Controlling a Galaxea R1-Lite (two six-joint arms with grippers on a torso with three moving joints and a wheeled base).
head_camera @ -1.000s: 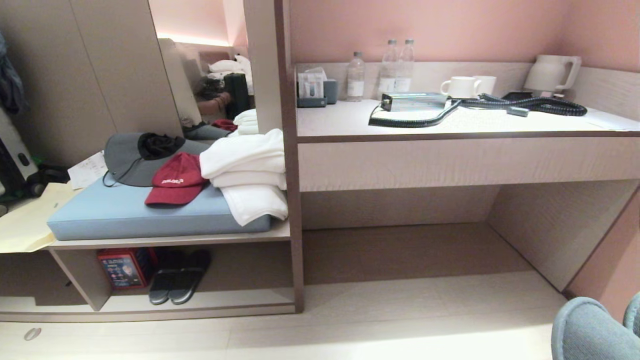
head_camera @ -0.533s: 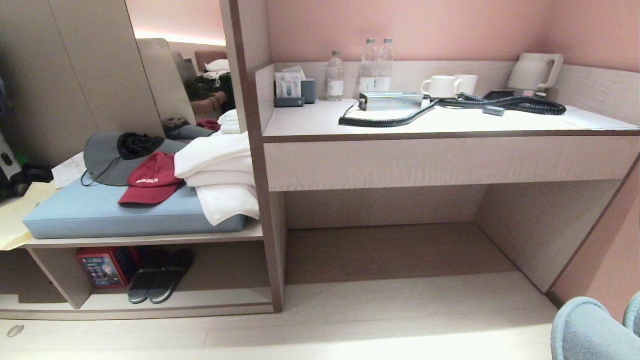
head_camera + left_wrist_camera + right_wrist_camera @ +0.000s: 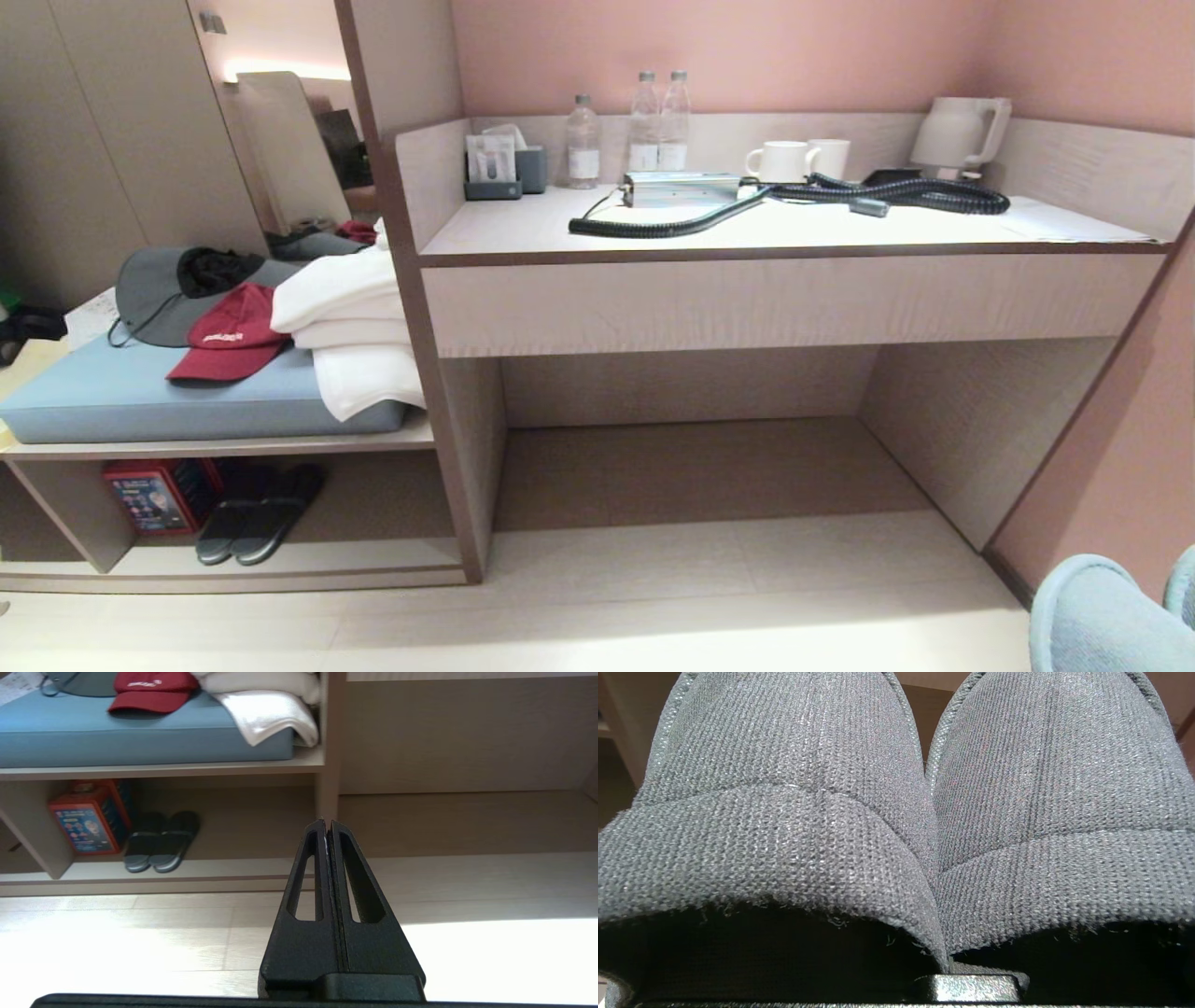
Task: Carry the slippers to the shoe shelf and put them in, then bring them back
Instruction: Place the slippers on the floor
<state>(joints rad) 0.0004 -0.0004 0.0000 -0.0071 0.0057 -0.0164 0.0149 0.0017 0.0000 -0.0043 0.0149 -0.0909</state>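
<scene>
Both slippers [image 3: 896,812] clenched in right hand; left hand [image 3: 328,823] closed, empty; shoe shelf [image 3: 280,569] far left.

Left gripper [image 3: 328,823] fingers pressed together; right gripper clamped closed.

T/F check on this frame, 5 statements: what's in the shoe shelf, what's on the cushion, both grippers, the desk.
1. A dark pair of slides already lies in the shoe shelf, beside a red box. True.
2. The grey fabric slippers lie on the floor in front of the shelf. False: they fill the right wrist view, side by side, held up at the right gripper, whose fingers are hidden.
3. The left gripper is shut and empty. True.
4. The red cap hangs inside the recess under the desk. False: it lies on the blue cushion, next to white towels.
5. Three water bottles and two mugs stand on the desk. True.
</scene>
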